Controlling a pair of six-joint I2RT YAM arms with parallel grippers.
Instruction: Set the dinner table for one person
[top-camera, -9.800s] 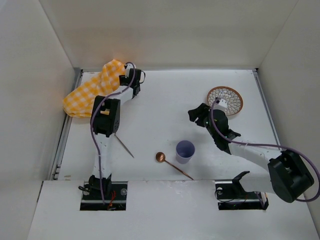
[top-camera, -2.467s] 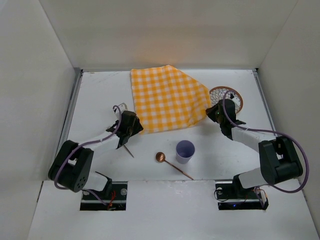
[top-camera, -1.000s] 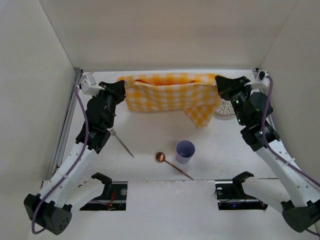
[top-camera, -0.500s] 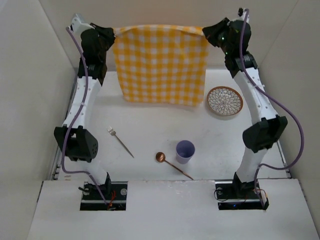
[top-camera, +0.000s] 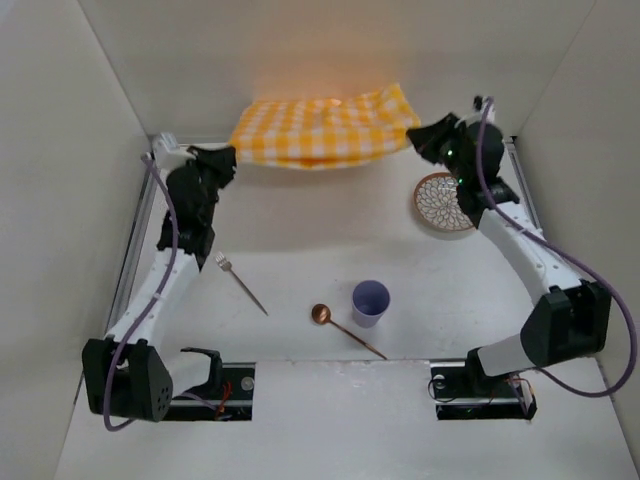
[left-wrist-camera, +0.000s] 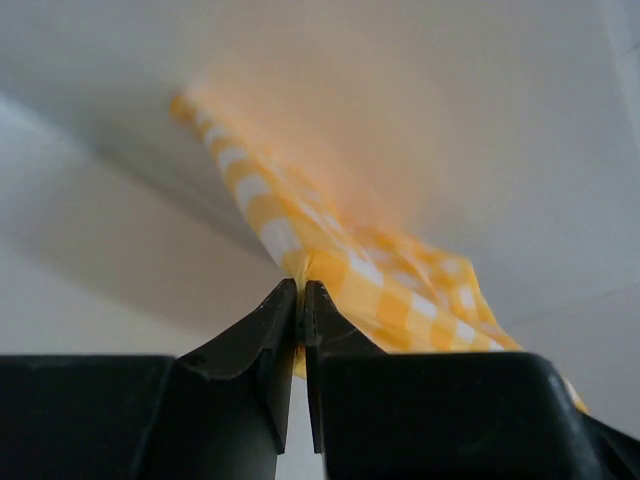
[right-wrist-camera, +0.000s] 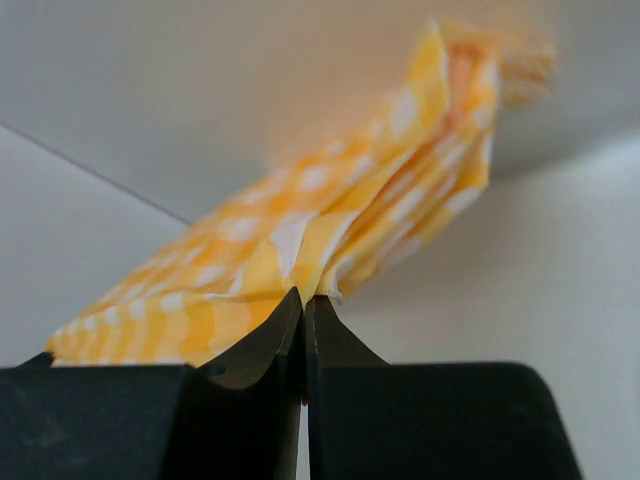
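Dinner table (top-camera: 300, 235) below jaws with cloth (top-camera: 320, 132)

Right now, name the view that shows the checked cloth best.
Top external: the whole cloth spans between left gripper and right gripper. Each wrist view shows a stretch of the cloth running from its own jaws.

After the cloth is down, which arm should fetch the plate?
Probably the right one. The right gripper pinches the cloth close to the plate; the left gripper holds the other corner across the table, nearer the fork.
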